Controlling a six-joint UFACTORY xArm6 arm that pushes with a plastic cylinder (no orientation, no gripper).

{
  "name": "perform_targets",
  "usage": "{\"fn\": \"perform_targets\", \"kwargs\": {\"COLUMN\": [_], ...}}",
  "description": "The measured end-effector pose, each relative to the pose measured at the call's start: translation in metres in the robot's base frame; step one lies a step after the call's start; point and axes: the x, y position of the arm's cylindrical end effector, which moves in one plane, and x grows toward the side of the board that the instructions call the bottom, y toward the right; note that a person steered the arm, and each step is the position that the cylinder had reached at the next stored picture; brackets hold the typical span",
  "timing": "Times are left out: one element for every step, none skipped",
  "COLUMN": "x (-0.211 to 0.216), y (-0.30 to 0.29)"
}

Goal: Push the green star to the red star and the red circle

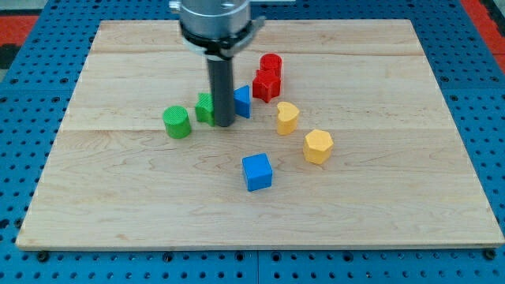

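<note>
The green star (204, 108) lies left of the board's middle, partly hidden behind the dark rod. My tip (223, 124) rests on the board, touching the star's right side. A blue block (242, 102) sits just right of the rod. The red star (266, 84) and the red circle (271, 65) stand close together further to the view's upper right, the circle behind the star.
A green cylinder (177, 122) stands left of the green star. A yellow heart-like block (287, 117) and a yellow hexagon (318, 146) lie right of the middle. A blue cube (257, 172) lies below the middle. The wooden board (118, 197) rests on a blue pegboard.
</note>
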Motion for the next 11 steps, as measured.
{"fn": "perform_targets", "kwargs": {"x": [0.002,-0.014,-0.041,-0.064,-0.073,-0.091,-0.091,-0.091,-0.095,-0.102,-0.102], "y": [-0.024,-0.04,-0.068,-0.051,-0.111,-0.134,-0.072,-0.045,-0.121,-0.123,-0.008]}}
